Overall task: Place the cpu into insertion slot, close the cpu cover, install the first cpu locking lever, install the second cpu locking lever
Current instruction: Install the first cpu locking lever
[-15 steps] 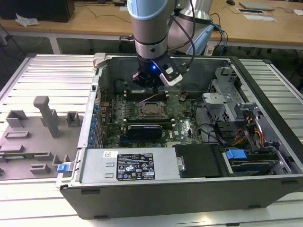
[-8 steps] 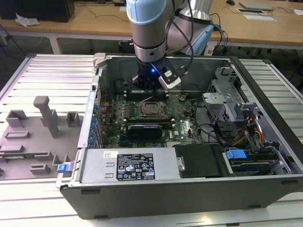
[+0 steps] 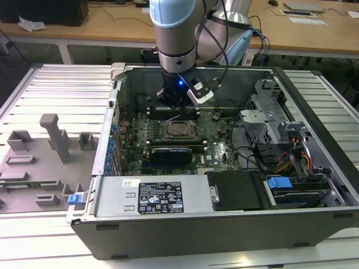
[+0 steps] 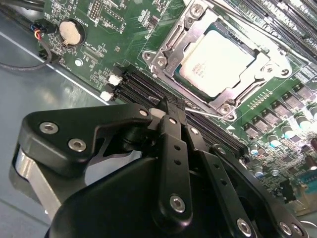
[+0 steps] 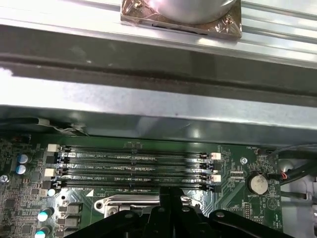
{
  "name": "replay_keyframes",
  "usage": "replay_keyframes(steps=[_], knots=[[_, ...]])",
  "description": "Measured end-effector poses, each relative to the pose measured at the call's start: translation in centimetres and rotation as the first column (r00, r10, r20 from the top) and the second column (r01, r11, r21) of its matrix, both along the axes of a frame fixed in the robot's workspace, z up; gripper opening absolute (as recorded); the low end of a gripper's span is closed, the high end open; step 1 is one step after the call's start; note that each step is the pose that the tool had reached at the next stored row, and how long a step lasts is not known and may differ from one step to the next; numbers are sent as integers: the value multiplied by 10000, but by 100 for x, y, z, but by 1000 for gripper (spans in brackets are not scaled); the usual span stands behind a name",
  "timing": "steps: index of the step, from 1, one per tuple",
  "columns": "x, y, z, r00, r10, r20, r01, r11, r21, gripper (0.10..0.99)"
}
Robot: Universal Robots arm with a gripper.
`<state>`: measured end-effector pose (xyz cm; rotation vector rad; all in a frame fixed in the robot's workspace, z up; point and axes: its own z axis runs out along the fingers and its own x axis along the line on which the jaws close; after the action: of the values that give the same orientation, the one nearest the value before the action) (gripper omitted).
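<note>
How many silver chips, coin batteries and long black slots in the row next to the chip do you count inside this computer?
Silver chip: 1
Coin battery: 1
Long slots, in the first wrist view: 4
Total: 6

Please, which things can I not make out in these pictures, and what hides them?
- Second wrist view: the hand hides what its tips touch beside the cpu cover.
- Exterior view: the cpu is too small to tell whether it is locked down.
- First wrist view: the hand and the picture's edge hide most of the cpu cover.
</note>
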<state>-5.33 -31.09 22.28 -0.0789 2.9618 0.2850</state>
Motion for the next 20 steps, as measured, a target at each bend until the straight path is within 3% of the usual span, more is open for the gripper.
replay_keyframes(steps=[11,20], knots=[[-5,75,-53,9981,-609,0,609,9981,-19,106],[-17,89,-89,9888,-1495,-1,1495,9888,-20,106]])
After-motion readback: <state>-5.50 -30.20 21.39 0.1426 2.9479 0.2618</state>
